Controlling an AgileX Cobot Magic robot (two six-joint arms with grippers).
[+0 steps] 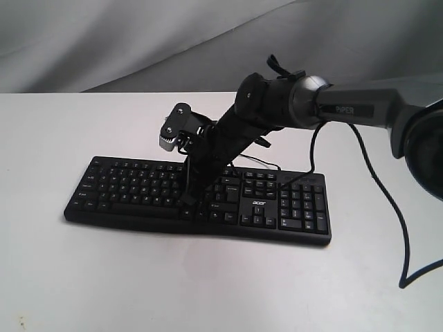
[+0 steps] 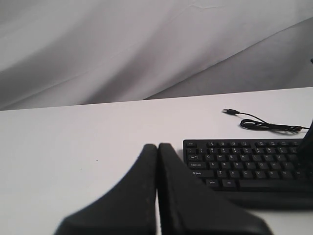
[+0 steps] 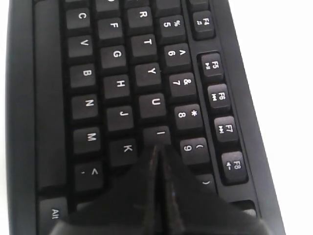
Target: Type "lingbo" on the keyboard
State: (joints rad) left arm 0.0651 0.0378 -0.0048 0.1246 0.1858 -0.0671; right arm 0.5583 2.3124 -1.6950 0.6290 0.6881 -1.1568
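A long black keyboard point(image 1: 131, 188) with white legends and an "acer" logo lies on the white table point(image 1: 208, 283). My right gripper point(image 1: 187, 200) reaches down from the right onto its letter keys. In the right wrist view the keyboard point(image 3: 112, 88) fills the frame and the right gripper point(image 3: 157, 145) is shut with nothing between its fingers, its tips at the near edge of the I key point(image 3: 157, 133), beside K and 9. Whether the key is pressed I cannot tell. My left gripper point(image 2: 157, 146) is shut and empty, over bare table beside the keyboard point(image 2: 244, 164)'s left end.
The keyboard's thin black cable point(image 2: 266, 126) lies coiled behind it, its USB plug point(image 2: 228, 111) loose on the table. A grey cloth backdrop point(image 1: 138, 41) hangs behind. The right arm's cable point(image 1: 387, 207) droops over the table at right.
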